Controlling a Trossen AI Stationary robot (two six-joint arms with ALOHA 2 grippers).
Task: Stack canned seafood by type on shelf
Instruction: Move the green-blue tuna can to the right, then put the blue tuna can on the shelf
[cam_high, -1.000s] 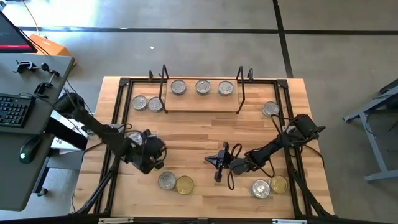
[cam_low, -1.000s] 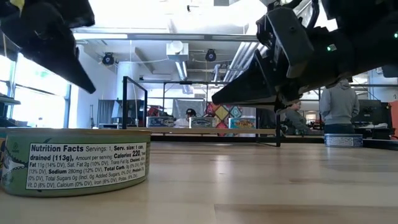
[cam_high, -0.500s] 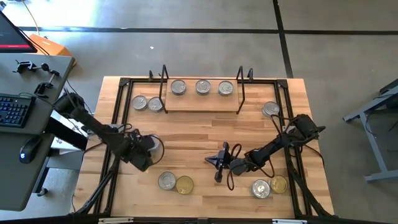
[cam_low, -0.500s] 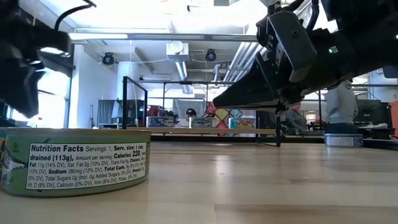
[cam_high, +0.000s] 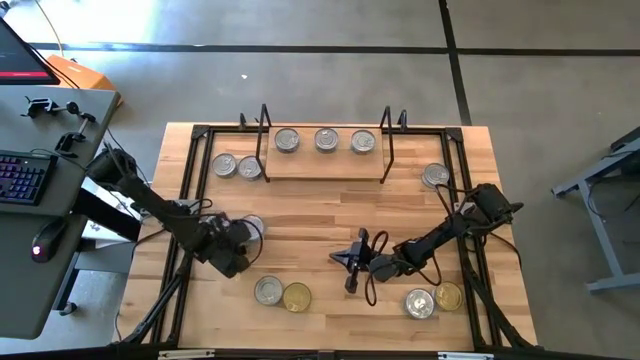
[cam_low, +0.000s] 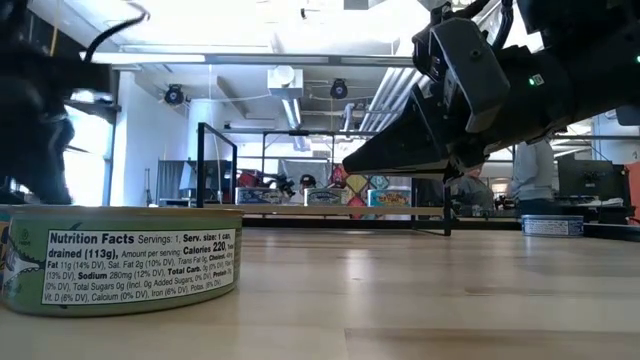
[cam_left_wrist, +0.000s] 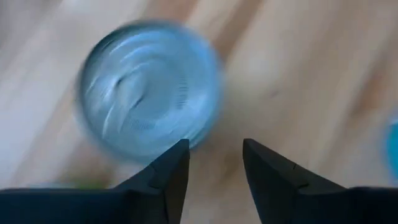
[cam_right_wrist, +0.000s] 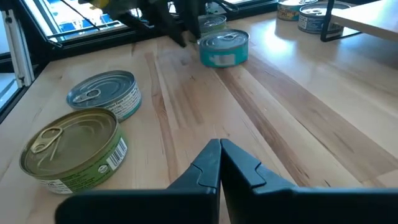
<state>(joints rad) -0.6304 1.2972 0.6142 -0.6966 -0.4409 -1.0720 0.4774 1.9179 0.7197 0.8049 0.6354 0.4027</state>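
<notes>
Tins in pairs lie at the near edge of the tabletop. Left tool, fingers narrowly parted and empty, hovers by a silver tin; it should centre over it before closing. Right tool, shut, waits mid-tabletop. Far off, the shelf carries three tins.

Three tins sit in a row on the shelf at the table's far edge. Two tins lie just left of it, one tin to its right. Near the front, a pair of tins lies left of centre and another pair at right. Two tins lie left of the middle.
</notes>
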